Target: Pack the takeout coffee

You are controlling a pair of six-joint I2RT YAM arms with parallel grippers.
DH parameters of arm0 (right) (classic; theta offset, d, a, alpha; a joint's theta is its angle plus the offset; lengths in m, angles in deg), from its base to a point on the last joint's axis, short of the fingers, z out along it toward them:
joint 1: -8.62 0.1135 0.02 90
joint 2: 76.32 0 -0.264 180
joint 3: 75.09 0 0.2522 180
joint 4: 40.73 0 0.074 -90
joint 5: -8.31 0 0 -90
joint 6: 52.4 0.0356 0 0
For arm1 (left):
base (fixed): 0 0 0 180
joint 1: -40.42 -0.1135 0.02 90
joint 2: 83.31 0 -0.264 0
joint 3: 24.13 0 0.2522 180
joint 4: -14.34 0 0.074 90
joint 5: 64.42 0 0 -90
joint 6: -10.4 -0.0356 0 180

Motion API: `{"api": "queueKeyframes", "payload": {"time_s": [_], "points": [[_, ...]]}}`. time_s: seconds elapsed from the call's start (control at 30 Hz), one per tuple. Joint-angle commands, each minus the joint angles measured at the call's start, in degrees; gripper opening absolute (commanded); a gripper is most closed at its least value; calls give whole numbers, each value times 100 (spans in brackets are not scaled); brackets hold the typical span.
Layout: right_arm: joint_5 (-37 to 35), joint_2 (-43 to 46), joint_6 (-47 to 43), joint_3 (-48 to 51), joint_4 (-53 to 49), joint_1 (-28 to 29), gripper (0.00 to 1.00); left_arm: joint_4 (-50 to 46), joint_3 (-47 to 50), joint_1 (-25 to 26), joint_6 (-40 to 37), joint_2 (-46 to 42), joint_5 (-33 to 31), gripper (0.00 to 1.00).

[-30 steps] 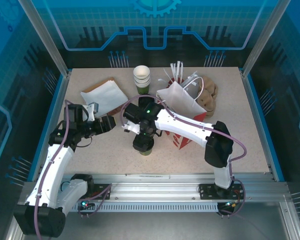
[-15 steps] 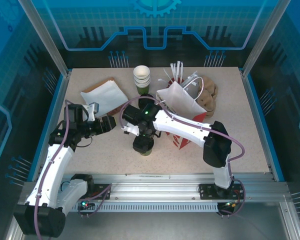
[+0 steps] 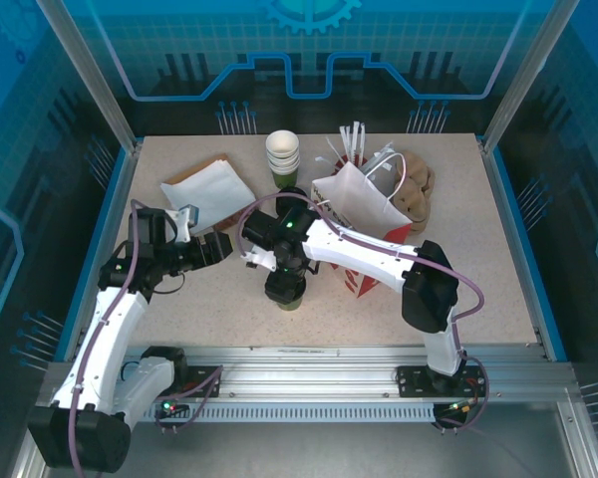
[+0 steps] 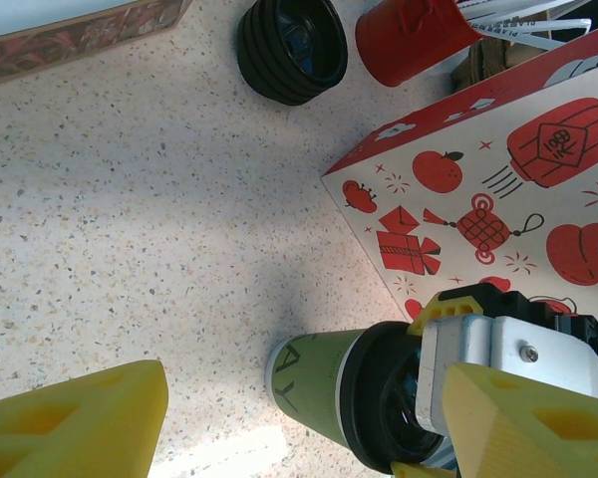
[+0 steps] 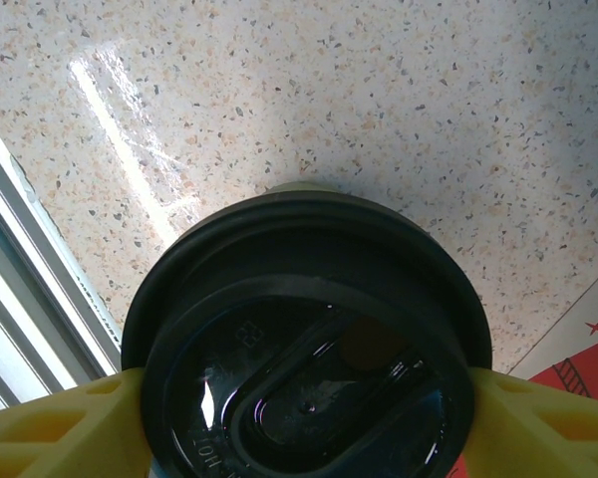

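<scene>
Here, right gripper (image 5: 299,410): pointed straight down over the takeout coffee (image 4: 319,383). Its yellow fingers (image 5: 50,423) are closing on opposite sides of the black lid, but the cup is not gripped yet.
Takeout coffee: an olive-green paper cup capped with a round black plastic lid. It is stood upright on the speckled table (image 3: 478,289), near the middle of the front half.
Left gripper (image 3: 215,247): held above the table to the left of the cup and aimed toward it. Its jaws are spread wide and nothing is held between them.
Paper bag (image 4: 498,179): white, printed with red lanterns, apples and gift boxes. It is placed just beside the cup on the right, and whether it touches the cup cannot be told.
Black lids (image 4: 291,45): a ribbed stack set on the table beyond the cup, well apart from it.
Red cup (image 4: 409,40): placed next to the black lids, with white straws seen in it.
Stack of cups (image 3: 283,154): lidless and white-rimmed, placed toward the back of the table.
White paper sheet (image 3: 207,191): laid flat at the back left, over a brown board.
</scene>
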Motion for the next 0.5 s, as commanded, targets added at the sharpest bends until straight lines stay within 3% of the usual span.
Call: {"api": "queueKeyframes", "payload": {"time_s": [0.0,0.47], "points": [[-49,-94,-60,-110,-210,82,74,108,61,-58,-100,-14,172,74],[-210,-95,-52,-68,-239,100,62,141,58,-58,-70,-20,206,75]]}}
